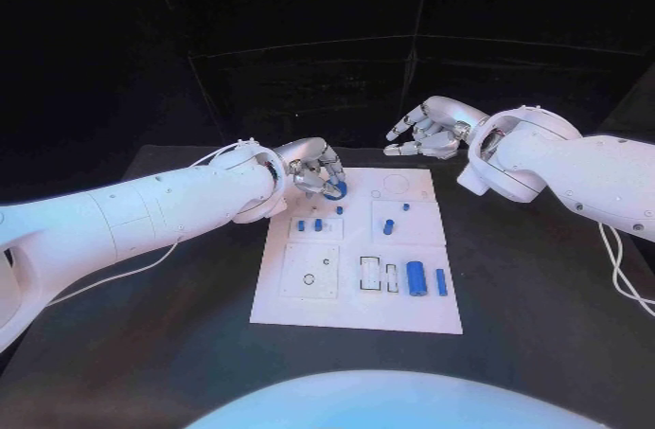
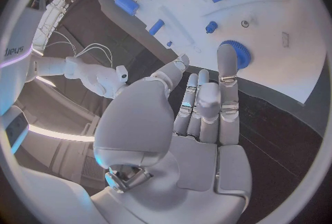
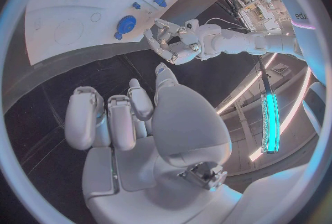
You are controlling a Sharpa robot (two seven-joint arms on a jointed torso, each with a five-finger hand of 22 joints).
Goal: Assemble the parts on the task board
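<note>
White task board (image 1: 358, 301) flat on table, small blue parts (image 1: 415, 278) scattered on it

Left hand (image 1: 312, 167) fingers down, right hand (image 1: 430, 126) curled, empty

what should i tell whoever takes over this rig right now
Left hand: at the board's far left corner, a fingertip at the blue gear; whether it grips it, cannot tell.
Right hand: off the board's far edge, fingers curled, holding nothing.
Board: two small blue parts mid left, two mid right, a cylinder and a thin bar near right.
Done: unclear.
Left: seat the gear, then the loose parts.
</note>
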